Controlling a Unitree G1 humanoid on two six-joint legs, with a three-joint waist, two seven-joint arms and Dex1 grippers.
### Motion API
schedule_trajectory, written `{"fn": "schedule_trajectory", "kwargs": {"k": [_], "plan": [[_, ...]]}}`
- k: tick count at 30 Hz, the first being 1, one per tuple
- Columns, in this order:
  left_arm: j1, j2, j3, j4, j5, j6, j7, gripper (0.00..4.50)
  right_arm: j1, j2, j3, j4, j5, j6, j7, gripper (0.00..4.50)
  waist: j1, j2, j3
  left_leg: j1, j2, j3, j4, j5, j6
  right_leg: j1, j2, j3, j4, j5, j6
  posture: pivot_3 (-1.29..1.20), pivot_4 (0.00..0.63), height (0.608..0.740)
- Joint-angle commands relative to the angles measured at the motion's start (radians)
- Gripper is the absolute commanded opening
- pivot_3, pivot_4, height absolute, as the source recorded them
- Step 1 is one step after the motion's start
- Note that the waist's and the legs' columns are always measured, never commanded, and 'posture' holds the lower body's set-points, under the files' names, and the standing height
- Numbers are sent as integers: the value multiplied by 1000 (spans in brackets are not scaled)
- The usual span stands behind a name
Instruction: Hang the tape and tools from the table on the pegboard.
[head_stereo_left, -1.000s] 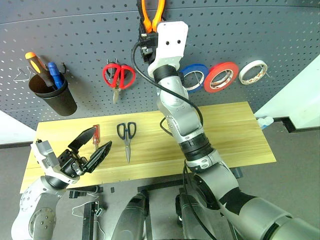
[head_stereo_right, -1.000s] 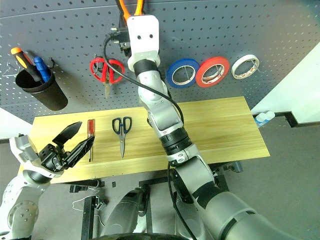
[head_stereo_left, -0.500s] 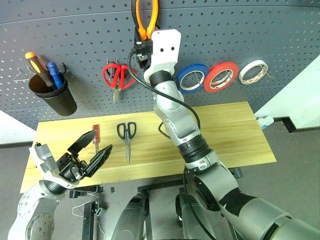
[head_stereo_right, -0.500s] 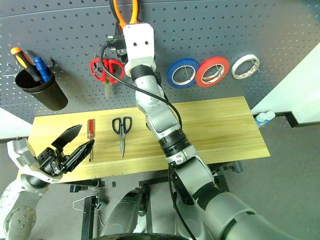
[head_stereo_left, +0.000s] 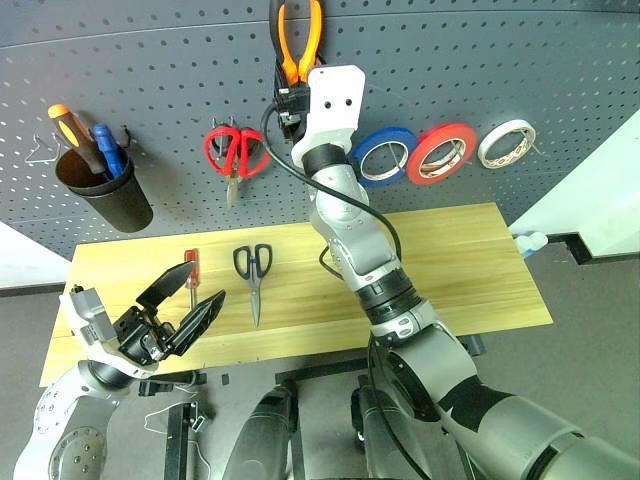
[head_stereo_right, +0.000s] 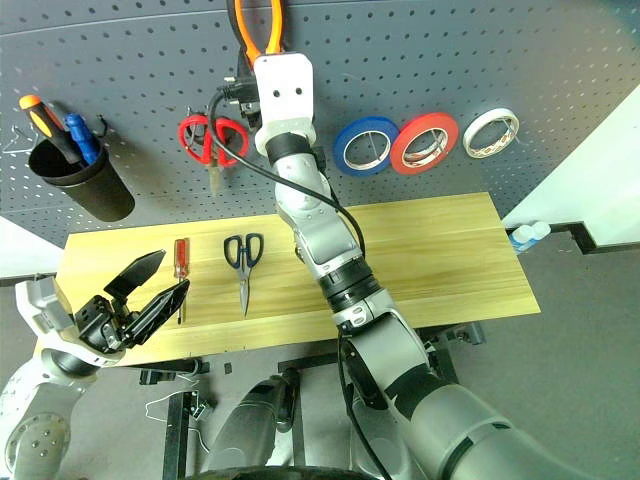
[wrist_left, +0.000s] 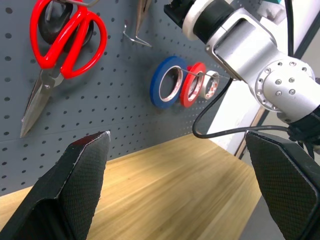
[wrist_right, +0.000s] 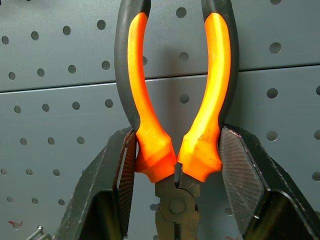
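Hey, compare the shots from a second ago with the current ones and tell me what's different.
The right gripper, shut on the pliers, has brought them a little lower against the pegboard; more of their handles shows now. No grasp or release. The left gripper stays open over the table; black-handled scissors, red-handled screwdriver and red tape are unmoved.

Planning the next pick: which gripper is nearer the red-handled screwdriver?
Left. The left gripper hovers open beside the screwdriver; the right gripper is up at the pegboard, clamping the pliers.
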Motion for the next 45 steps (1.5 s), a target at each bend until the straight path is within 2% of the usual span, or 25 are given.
{"fn": "schedule_trajectory", "kwargs": {"k": [1, 16, 17, 19, 22, 23, 35, 45], "plan": [[9, 9, 24, -38, -19, 1, -3, 4500, -27, 63, -13, -21, -10, -39, -1, 2112, 0, 0, 0, 0, 0, 0, 0, 0, 0, 0, 0, 0, 0, 0, 0, 124, 312, 740], [9, 17, 26, -53, -29, 20, 3, 4500, -1, 83, -27, -37, 12, -3, 12, 2112, -2, 1, 2, 0, 1, 0, -9, 0, -1, 0, 0, 0, -9, 0, -1, 123, 325, 740], [8, 16, 25, -52, -28, 19, 3, 4500, -2, 83, -27, -37, 14, -2, 13, 2818, -1, 1, 2, 0, 1, 0, -9, 0, -1, 0, 0, 0, -9, 0, -1, 123, 325, 740], [6, 14, 23, -50, -26, 17, 3, 4500, -4, 83, -28, -36, 16, 0, 15, 3334, -1, 1, 2, 0, 1, 0, -10, 0, -1, 0, 0, 0, -9, 0, -1, 122, 324, 740], [6, 11, 21, -49, -23, 15, 3, 4500, -5, 82, -28, -34, 16, 4, 20, 4348, -1, 1, 2, 0, 1, 0, -10, 0, -1, 0, 0, 0, -10, 0, -1, 122, 324, 740], [7, 11, 21, -49, -23, 15, 4, 4500, -6, 82, -28, -33, 15, 5, 20, 4471, -1, 1, 2, 0, 1, 0, -10, 0, -1, 0, 0, 0, -10, 0, -1, 122, 324, 740], [3, 3, 13, -43, -20, 11, 1, 4500, 8, 75, -20, -85, 17, 53, 37, 4471, -1, 1, 2, 0, 2, 0, -10, 1, -1, 0, 1, 0, -10, 1, -1, 108, 318, 740], [-10, -22, -12, -21, 1, -4, -12, 4500, 160, 20, 24, -432, 16, 298, 91, 4471, -1, 1, 2, -1, 2, 0, -11, 1, -1, -1, 1, 0, -11, 1, -1, 83, 303, 740]]}}
